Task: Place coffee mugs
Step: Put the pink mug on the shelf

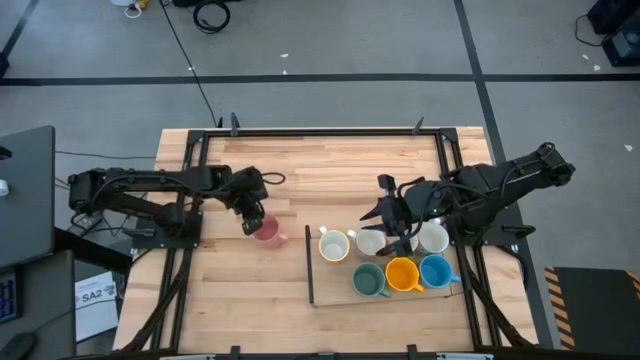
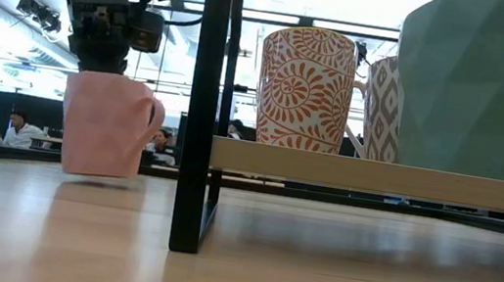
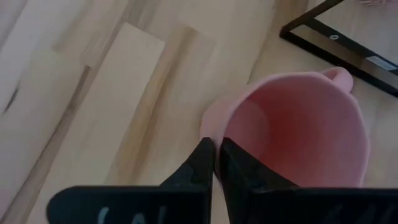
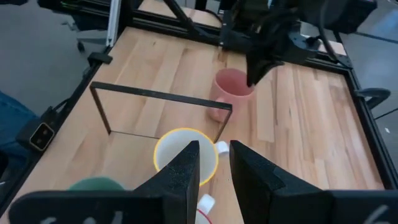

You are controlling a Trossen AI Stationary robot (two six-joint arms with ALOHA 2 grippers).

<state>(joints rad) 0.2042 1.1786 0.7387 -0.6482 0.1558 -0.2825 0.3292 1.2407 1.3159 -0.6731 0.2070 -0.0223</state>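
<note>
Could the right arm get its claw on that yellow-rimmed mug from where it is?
Probably yes. The right gripper hangs part open above and to one side of the yellow-rimmed mug, nothing between them; neighbouring mugs crowd it, though.

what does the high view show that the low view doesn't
Only the high view shows the right end effector hanging part open over the rack's white mugs, the orange mug, the blue mug and the whole table. Only the low view shows the pink mug's base tilted just off the wood, the orange swirl pattern on a mug on the rack's shelf, and people in the room behind. Both show the left end effector shut on the pink mug beside the black rack.
</note>
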